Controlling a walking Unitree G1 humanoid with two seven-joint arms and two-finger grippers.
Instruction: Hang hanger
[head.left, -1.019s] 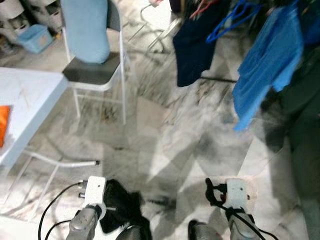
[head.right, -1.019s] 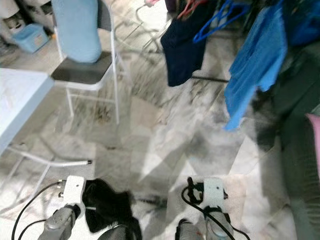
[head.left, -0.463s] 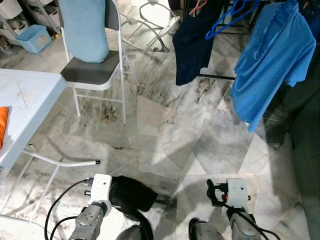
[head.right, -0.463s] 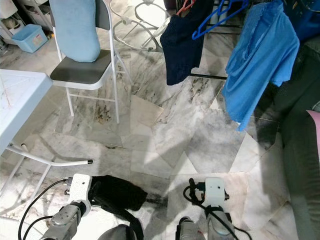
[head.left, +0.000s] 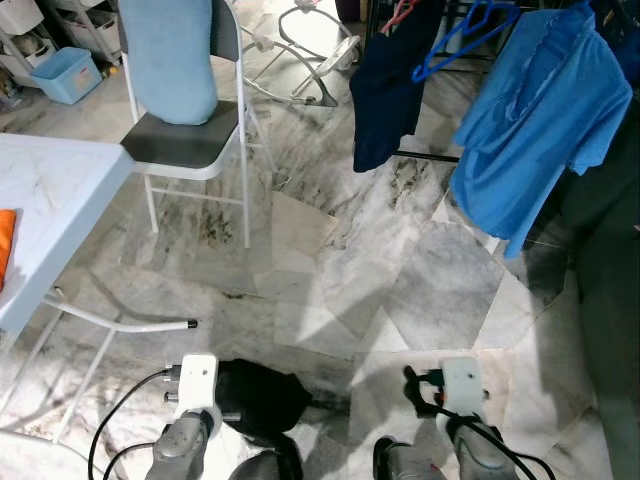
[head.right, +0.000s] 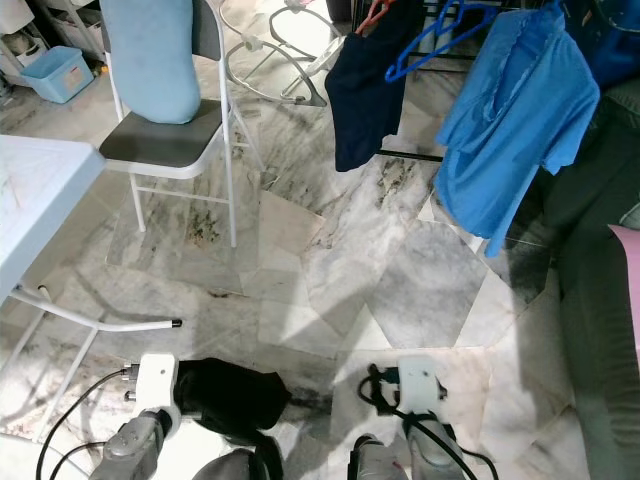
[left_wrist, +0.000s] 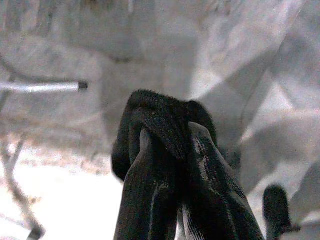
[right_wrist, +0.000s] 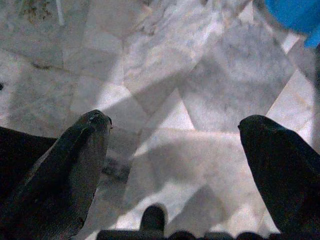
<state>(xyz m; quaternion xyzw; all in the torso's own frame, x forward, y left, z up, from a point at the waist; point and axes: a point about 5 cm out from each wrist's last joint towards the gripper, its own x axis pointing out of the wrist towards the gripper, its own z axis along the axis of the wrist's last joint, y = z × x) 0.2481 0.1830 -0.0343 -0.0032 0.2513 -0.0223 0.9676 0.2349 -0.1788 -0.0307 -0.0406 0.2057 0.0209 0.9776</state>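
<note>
A grey-veined marble tile floor (head.left: 330, 280) spreads out below the robot, with furniture at the left and hanging clothes at the far right.

The left gripper (left_wrist: 175, 150) has its two black fingers pressed together on a bundle of black cloth (head.left: 262, 398), held low just in front of the robot's body. Whether a hanger sits inside that bundle cannot be told. The right gripper (right_wrist: 172, 140) is spread wide with nothing between its fingers, hanging low over the tiles beside the robot's feet.

Beyond the grippers, at the left edge, stands a white folding table (head.left: 50, 210) with an orange item (head.left: 6, 250) on its near corner. Behind it is a white metal folding chair with a grey seat (head.left: 190, 145), a pale blue cushion (head.left: 170, 55) leaning on its back. A light blue plastic bin (head.left: 68, 75) sits in the far left corner.

At the far right hang a navy garment (head.left: 385, 85), an empty blue plastic hanger (head.left: 465, 35) and a bright blue shirt (head.left: 540, 120), which mark the place to hang things.

Compared with half a second ago, the blue shirt has swung and turned a little, and the camera has hardly moved, while the left gripper keeps its hold. I judge the robot is on its approach, with the hanging step not yet begun.
</note>
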